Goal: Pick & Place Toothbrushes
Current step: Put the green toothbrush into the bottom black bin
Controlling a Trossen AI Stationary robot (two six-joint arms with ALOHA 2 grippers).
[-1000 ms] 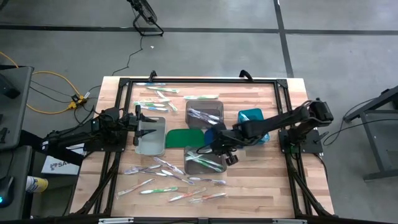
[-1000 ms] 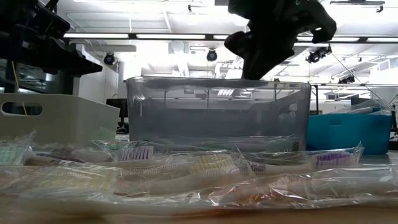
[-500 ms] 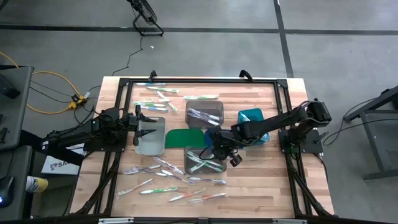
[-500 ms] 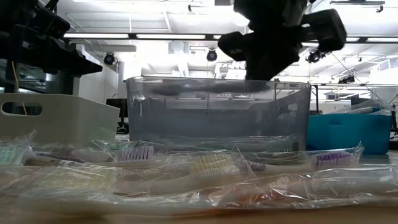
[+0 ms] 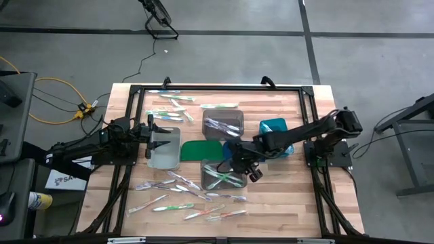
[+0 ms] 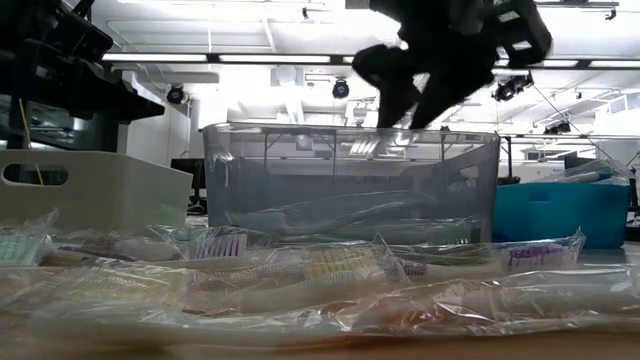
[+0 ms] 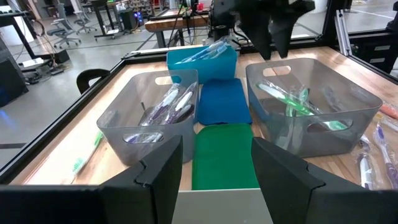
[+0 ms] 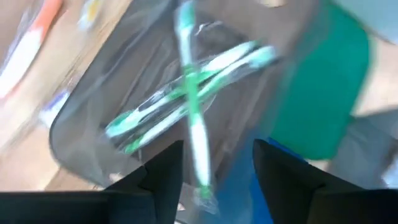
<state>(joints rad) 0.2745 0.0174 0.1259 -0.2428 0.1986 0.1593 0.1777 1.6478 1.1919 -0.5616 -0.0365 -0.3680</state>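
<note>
Many wrapped toothbrushes (image 5: 180, 196) lie on the wooden table near its front edge, and more (image 5: 173, 103) lie at the far left. My right gripper (image 5: 237, 163) hovers open over the near grey bin (image 5: 207, 181). In that bin lie green toothbrushes (image 8: 186, 102), one of them (image 8: 194, 134) straight below the parted fingers and clear of them. My left gripper (image 5: 152, 144) waits open over the white bin (image 5: 165, 150) at the left, with nothing between its fingers (image 7: 158, 171).
A far grey bin (image 5: 222, 124) holds purple toothbrushes. A teal bin (image 5: 274, 129) stands to its right. A green mat (image 5: 199, 149) and a blue mat (image 7: 222, 99) lie between the bins. A black frame (image 5: 203, 87) runs round the table.
My right gripper has opened above the near grey bin and turned a little at the wrist. The green toothbrush it carried has dropped into the bin and lies across the others.
</note>
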